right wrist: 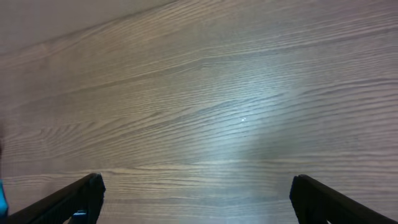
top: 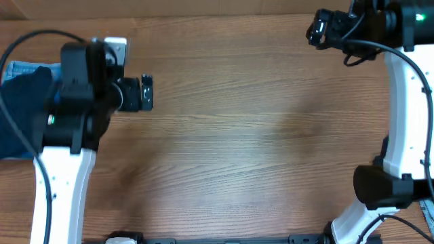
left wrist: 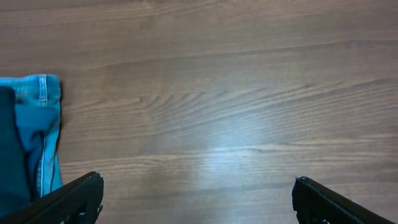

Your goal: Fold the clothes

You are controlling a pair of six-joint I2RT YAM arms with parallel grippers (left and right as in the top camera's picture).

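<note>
A pile of clothes lies at the table's far left edge: light blue denim [top: 24, 68] with a dark navy garment [top: 20, 118] on it, partly hidden under my left arm. The left wrist view shows the denim [left wrist: 40, 118] and the dark garment [left wrist: 9, 162] at its left edge. My left gripper [top: 148, 93] points right, away from the pile, over bare wood; its fingers [left wrist: 196, 199] are wide open and empty. My right gripper [top: 313, 30] is at the far right corner, open and empty [right wrist: 196, 199] above bare wood.
The wooden table [top: 258, 135] stretches between the two arms. The right arm's base [top: 383, 186] stands at the front right. A cable loops over the left arm near the clothes.
</note>
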